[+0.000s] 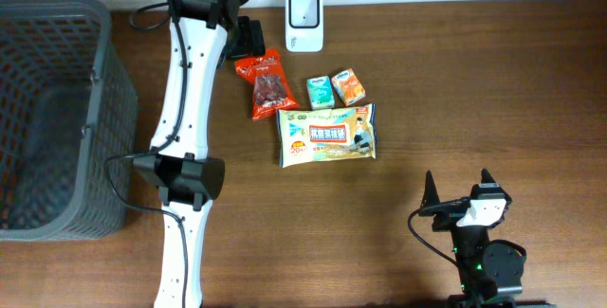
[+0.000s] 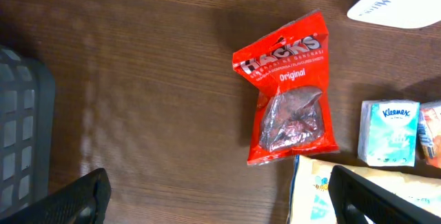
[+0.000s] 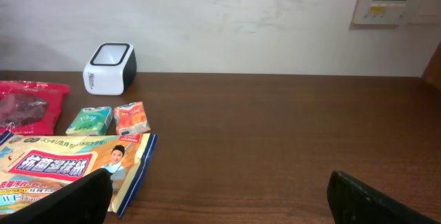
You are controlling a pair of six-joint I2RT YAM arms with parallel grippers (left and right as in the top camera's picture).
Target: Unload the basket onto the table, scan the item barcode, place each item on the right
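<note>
The white barcode scanner (image 1: 304, 21) stands at the back of the table, also visible in the right wrist view (image 3: 110, 67). A red Hacks candy bag (image 1: 268, 82) lies in front of it, right of centre in the left wrist view (image 2: 289, 89). My left gripper (image 1: 248, 41) hovers open above the table beside that bag, its dark fingers (image 2: 76, 200) wide apart with nothing between them. My right gripper (image 1: 460, 194) hovers open near the front right, well away from every item, and only bare wood lies between its fingertips (image 3: 382, 200).
A teal Kleenex pack (image 1: 320, 92), an orange pack (image 1: 348, 85) and a large yellow wipes pack (image 1: 328, 135) lie mid-table. A grey plastic basket (image 1: 52, 118) fills the left side. The left arm (image 1: 180, 128) stretches along the table beside it.
</note>
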